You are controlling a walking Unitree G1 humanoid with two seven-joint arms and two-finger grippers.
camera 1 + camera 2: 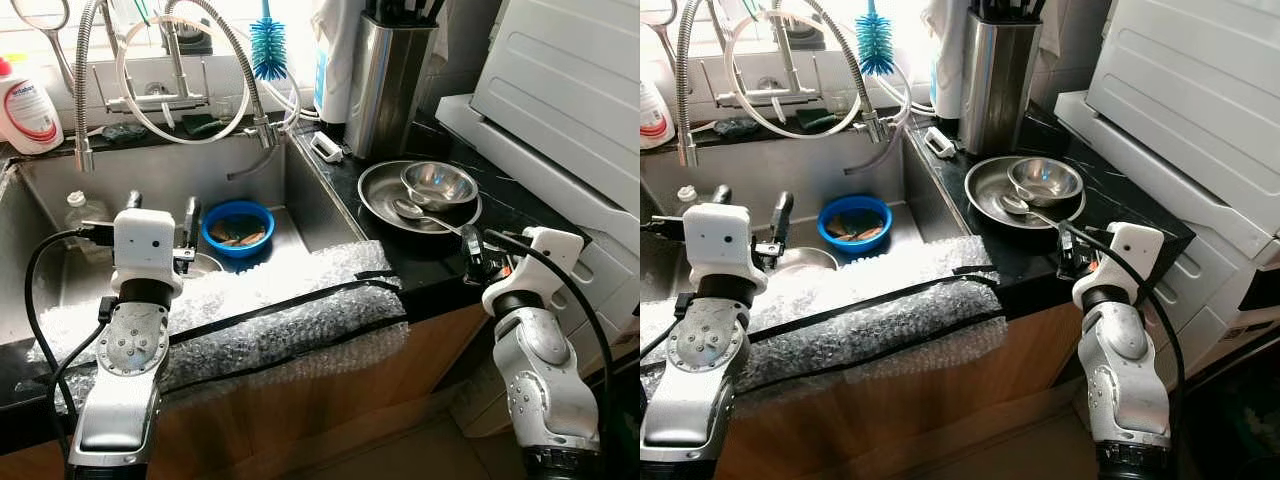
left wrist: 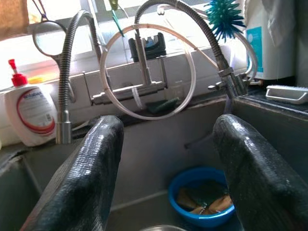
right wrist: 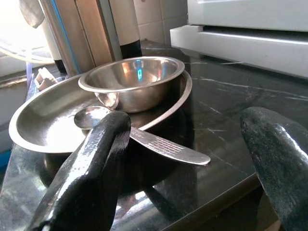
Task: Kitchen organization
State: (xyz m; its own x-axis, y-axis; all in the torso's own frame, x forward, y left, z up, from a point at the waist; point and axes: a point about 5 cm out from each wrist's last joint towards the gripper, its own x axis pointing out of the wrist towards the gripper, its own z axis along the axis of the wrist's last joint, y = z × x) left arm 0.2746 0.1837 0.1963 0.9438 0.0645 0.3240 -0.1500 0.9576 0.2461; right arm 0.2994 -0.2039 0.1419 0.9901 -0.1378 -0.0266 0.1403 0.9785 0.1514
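We stand at the counter (image 1: 500,205), black stone, with the sink (image 1: 60,195) sunk into its left part and bubble wrap (image 1: 290,320) draped over the front edge. On the counter's right part, near the front edge, sits a steel plate (image 1: 378,190); a bowl (image 1: 438,183) rests in it toward the back, and a spoon (image 1: 425,215) lies across its front rim, handle pointing out over the stone toward us. In the sink, near its right wall, is a blue bowl (image 1: 238,226). Our right gripper (image 3: 185,144) hovers just off the front edge before the spoon, fingers spread wide, empty. Our left gripper (image 2: 166,159) hangs over the sink, equally open and empty. We judge the steel pieces light, rigid and slick; the spoon's flat handle, which appears to overhang the rim, offers the surest pinch.
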